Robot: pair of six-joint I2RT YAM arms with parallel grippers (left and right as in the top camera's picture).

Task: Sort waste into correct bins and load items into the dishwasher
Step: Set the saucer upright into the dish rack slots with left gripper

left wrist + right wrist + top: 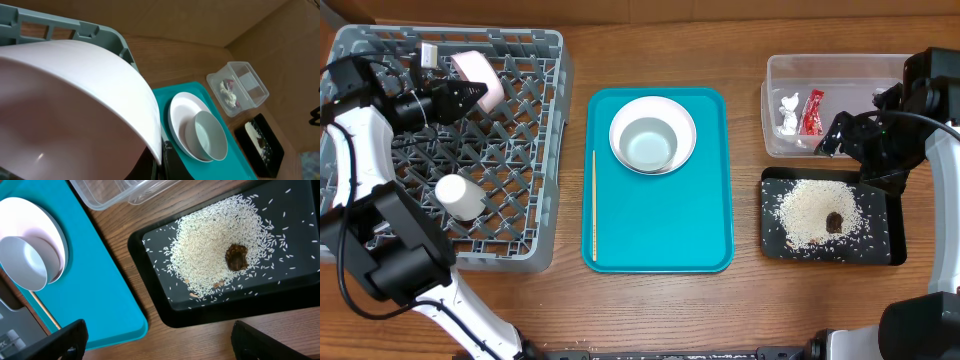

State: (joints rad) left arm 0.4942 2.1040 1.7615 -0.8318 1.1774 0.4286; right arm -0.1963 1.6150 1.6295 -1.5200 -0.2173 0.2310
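My left gripper is shut on the rim of the pale pink bowl, holding it tilted over the far part of the grey dish rack. The bowl fills the left half of the left wrist view. A small white cup stands in the rack. The white plate lies on the teal tray with the pale grey bowl in it. The clear tub holds the tissue and red wrapper. The black tray holds rice and the brown lump. My right gripper is open and empty, above the trays.
The teal serving tray lies in the middle, with a thin wooden stick along its left side. The right arm hangs over the gap between tub and black tray. Cardboard walls stand at the back.
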